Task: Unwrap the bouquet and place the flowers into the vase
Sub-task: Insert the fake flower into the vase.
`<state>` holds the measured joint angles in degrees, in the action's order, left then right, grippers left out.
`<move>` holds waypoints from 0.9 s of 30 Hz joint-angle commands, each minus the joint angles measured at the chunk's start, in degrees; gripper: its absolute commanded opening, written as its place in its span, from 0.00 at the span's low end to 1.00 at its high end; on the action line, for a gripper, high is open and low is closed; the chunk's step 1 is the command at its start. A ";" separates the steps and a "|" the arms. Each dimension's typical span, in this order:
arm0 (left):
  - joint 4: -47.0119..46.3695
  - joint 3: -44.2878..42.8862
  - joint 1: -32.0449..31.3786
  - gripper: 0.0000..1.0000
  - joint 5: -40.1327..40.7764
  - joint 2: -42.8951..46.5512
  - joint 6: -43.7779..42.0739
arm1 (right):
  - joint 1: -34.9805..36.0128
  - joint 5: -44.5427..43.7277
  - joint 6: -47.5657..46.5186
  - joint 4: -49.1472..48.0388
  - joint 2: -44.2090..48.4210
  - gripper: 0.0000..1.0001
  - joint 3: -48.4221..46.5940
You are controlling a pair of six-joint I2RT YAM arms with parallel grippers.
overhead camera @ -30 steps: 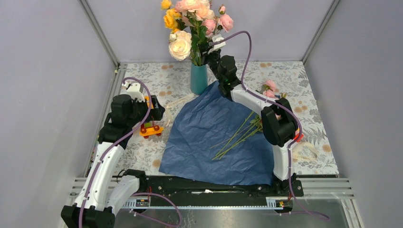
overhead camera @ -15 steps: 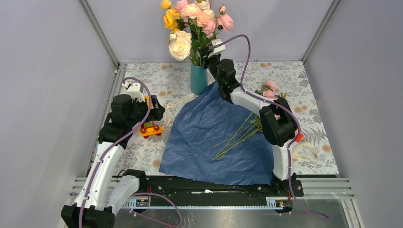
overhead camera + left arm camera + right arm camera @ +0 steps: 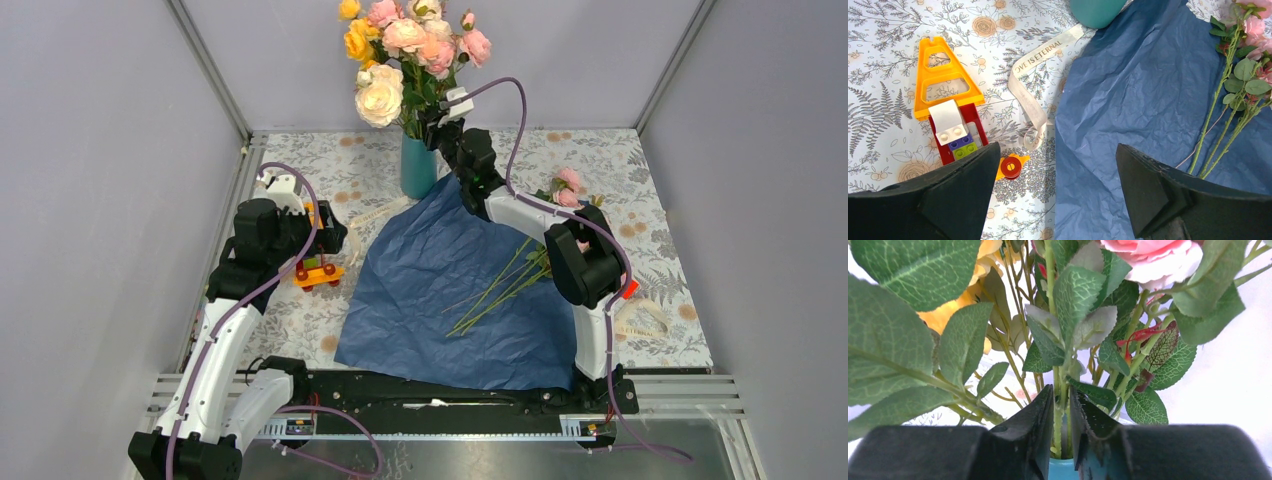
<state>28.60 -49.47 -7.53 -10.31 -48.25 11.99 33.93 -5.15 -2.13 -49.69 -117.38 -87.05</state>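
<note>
Navy paper (image 3: 440, 290) lies flat: unwrapping done. Pink flowers (image 3: 500, 285) on it, yet to move. My right gripper (image 3: 1062, 415), jaws slightly parted, straddles stem (image 3: 1058, 375) standing in vase (image 3: 418, 166), apparently delivered. My left gripper (image 3: 1056, 150) gapes empty near toy blocks (image 3: 950, 115).

- Toy of orange, red and white blocks (image 3: 950, 116), flat on floral tablecloth (image 3: 878, 100)
- Cream ribbon (image 3: 1045, 51) printed "LOVE IS ETERNAL", just beside toy
- Yellow, cream, pink rose bunch (image 3: 400, 50), upright at back

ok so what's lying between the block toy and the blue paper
A cream ribbon printed LOVE IS ETERNAL lies on the tablecloth between the block toy and the blue paper, clearest in the left wrist view.
</note>
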 commanded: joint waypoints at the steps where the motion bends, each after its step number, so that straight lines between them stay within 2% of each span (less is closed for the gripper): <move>1: -2.61 -0.45 0.32 0.93 -0.68 0.21 -0.57 | 0.68 -1.22 0.13 -4.20 1.57 0.28 1.02; 4: -2.60 -0.45 0.32 0.93 -0.77 0.33 -0.56 | 0.71 -1.44 0.20 -4.91 2.15 0.33 2.02; 12: -2.59 -0.32 0.32 0.93 -0.89 0.61 -0.56 | 1.20 -1.43 -0.57 -5.43 4.29 0.38 4.35; 19: -2.58 -0.27 0.32 0.94 -0.86 0.66 -0.56 | 2.02 -3.11 -2.00 -8.24 8.36 0.43 10.93; 25: -2.73 0.05 0.32 0.94 -0.86 0.37 -0.40 | 2.28 -4.30 0.98 -8.49 17.24 0.46 20.33; 27: -2.70 0.41 0.32 0.94 -0.78 0.34 -0.31 | 2.28 -5.06 3.39 -5.16 23.20 0.45 24.02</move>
<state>28.60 -49.45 -7.53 -10.50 -48.25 11.99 35.68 -7.22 -2.17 -53.12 -105.32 -67.57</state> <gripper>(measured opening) 0.942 0.456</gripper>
